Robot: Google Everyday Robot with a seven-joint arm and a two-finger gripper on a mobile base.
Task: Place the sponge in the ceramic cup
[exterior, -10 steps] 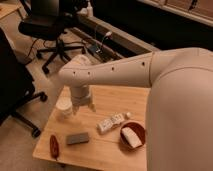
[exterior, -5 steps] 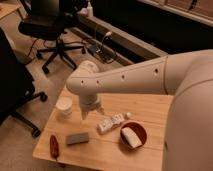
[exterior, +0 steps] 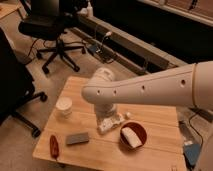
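Room: bare floor (exterior: 30,75), a black office chair (exterior: 50,27) at rear left, a dark ledge (exterior: 130,42) behind with cables (exterior: 102,42) trailing off it. The white arm (exterior: 150,90) reaches in from the right over a light wooden table (exterior: 160,150). The gripper (exterior: 105,114) hangs at table centre, just above a white packet (exterior: 111,123); it is partly open. A red bowl (exterior: 133,135) stands beside the packet. The grey sponge (exterior: 77,138) lies flat at front left, apart from the ceramic cup (exterior: 64,106), which stands upright.

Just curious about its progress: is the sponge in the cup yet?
Out. The sponge lies flat on the table, apart from the ceramic cup. The gripper hangs over the table's middle, by a white packet.
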